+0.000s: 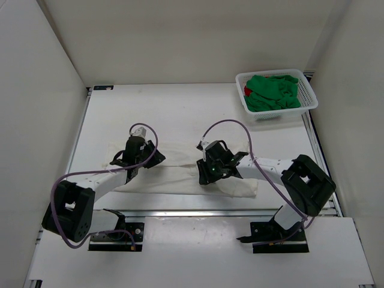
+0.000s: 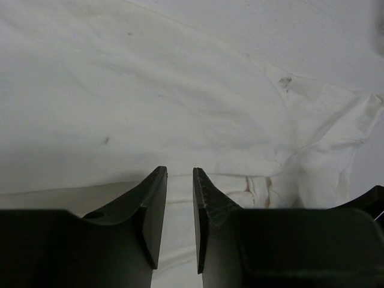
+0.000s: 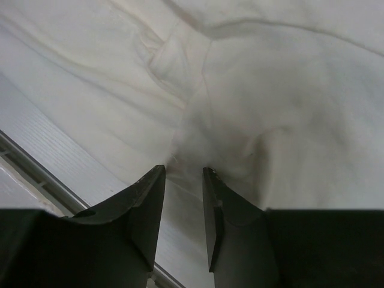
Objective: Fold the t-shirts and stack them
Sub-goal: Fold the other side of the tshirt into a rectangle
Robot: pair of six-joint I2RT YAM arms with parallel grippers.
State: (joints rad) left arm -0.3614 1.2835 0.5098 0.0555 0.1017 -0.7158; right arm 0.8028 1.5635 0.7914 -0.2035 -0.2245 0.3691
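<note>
A cream-white t-shirt (image 1: 180,177) lies as a long folded band across the near part of the table. My left gripper (image 1: 133,165) stands over its left end, jaws nearly together with nothing in the narrow gap at the left gripper (image 2: 180,171). My right gripper (image 1: 210,178) is over the band's middle. In the right wrist view the right gripper (image 3: 183,170) has its jaws apart, bare table showing between them and a bunched fold of the shirt (image 3: 240,108) just past the tips. The green t-shirt (image 1: 273,91) and red t-shirt (image 1: 247,91) lie crumpled in the basket.
The white mesh basket (image 1: 270,72) stands at the far right corner of the table. A metal rail (image 1: 192,211) runs along the table's near edge, close to the shirt. White walls enclose the table on the left, back and right.
</note>
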